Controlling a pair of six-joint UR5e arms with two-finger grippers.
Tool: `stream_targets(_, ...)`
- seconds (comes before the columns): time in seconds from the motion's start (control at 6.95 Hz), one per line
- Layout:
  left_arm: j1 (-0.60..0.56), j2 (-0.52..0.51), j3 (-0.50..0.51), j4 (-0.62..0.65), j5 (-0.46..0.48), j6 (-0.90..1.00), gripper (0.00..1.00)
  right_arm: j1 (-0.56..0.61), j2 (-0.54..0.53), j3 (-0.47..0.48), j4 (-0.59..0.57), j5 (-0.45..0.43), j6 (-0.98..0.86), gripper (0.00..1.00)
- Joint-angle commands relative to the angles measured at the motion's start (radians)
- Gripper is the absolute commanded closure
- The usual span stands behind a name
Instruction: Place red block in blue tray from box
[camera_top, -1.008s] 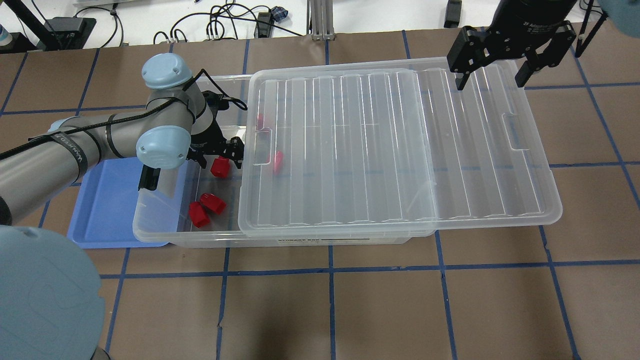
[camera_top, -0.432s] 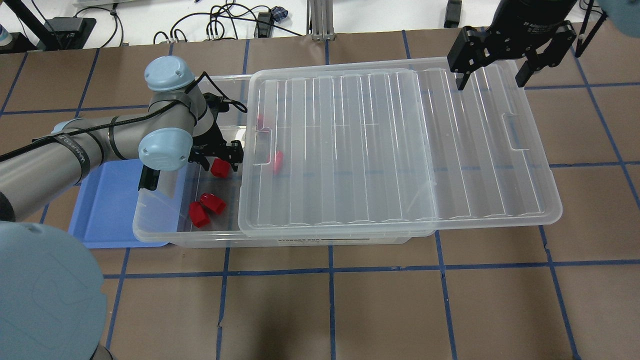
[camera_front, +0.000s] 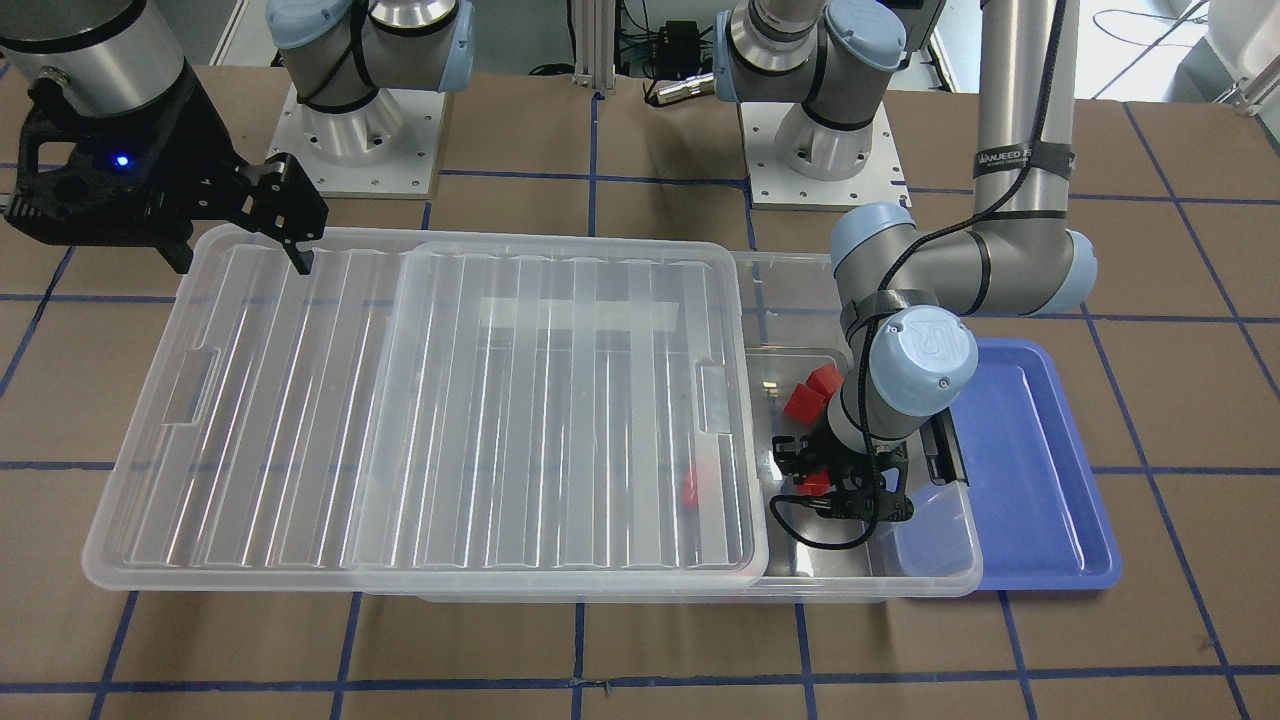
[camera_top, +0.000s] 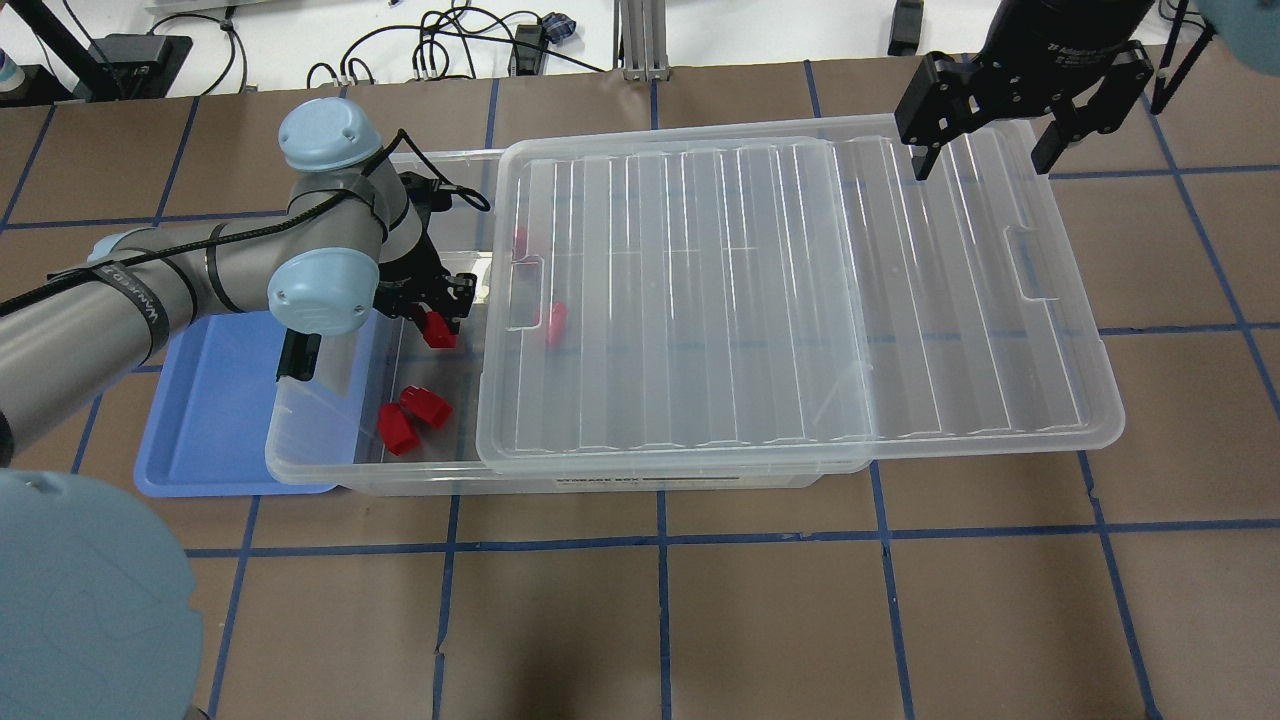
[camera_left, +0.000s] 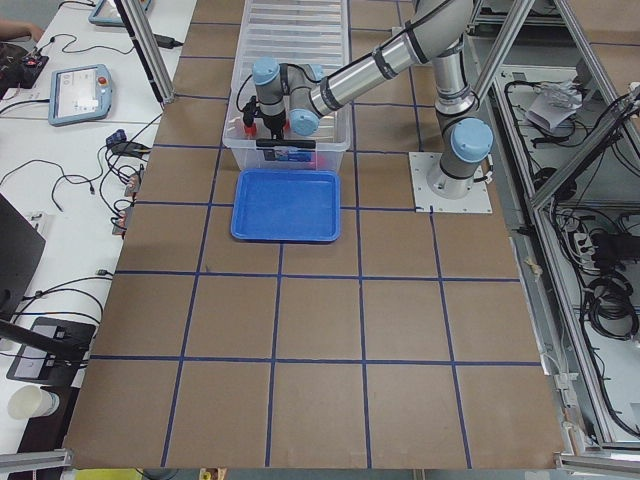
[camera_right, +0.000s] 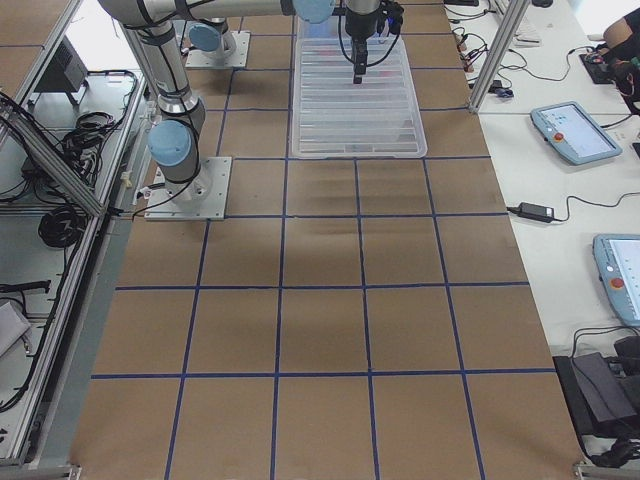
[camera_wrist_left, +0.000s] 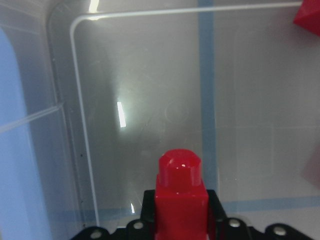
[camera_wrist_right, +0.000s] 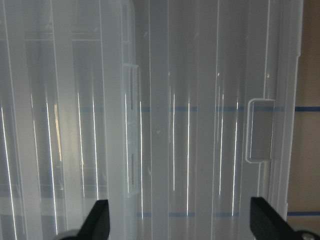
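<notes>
One red block (camera_wrist_left: 181, 197) clamped in left pincer (camera_top: 437, 322).
Wall of box (camera_top: 335, 476) to be cleared by lifting before blue tray (camera_top: 215, 410) is approached.

block (camera_wrist_left: 181, 195) bright red; tray (camera_top: 215, 400) plain blue; box (camera_top: 325, 455) clear; lid (camera_top: 780, 290) clear, ribbed; desk (camera_top: 780, 620) brown with blue tape grid; left gripper (camera_top: 436, 322) and right gripper (camera_top: 980, 168) black.

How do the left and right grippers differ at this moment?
The left gripper is shut on a red block; the right gripper is open and empty. The left gripper reaches into the uncovered end of the box; the right gripper hangs above the far end of the lid, touching nothing visible. Both are black two-finger grippers pointing downward.
</notes>
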Motion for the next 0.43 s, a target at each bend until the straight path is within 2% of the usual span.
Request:
stream_targets(0.0, 0.0, 0.02, 0.013, -0.005, -0.006, -0.026, 0.72, 0.0, 0.0, 0.001, 0.0, 0.0, -0.002, 0.0)
stream_targets(0.29, -0.003, 0.057, 0.049, -0.063, -0.008, -0.031, 0.72, 0.0, 0.0, 0.003, 0.0, 0.0, -0.002, 0.0)
